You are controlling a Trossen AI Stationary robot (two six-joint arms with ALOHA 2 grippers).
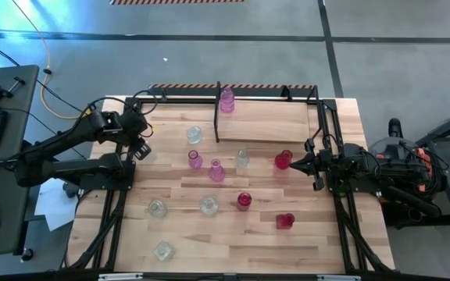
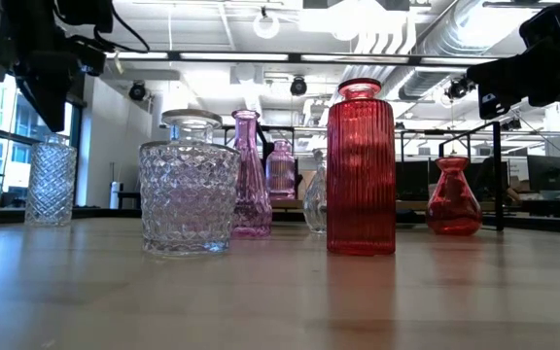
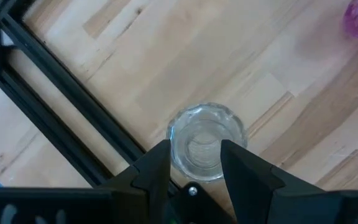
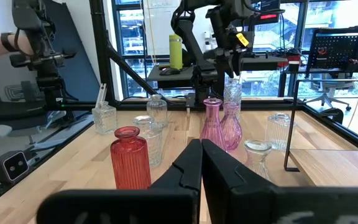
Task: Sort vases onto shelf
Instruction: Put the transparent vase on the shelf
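One vase (image 1: 226,100) on the shelf (image 1: 266,117) — perhaps ten others (image 1: 216,170) scattered before it.

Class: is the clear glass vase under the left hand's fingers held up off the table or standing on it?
On the table. The left hand is above the clear vase, with the table far below.

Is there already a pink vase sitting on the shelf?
Yes, in the high view one pale pink vase stands on the shelf at the far edge of the table, while the other vases stand off it on the table.
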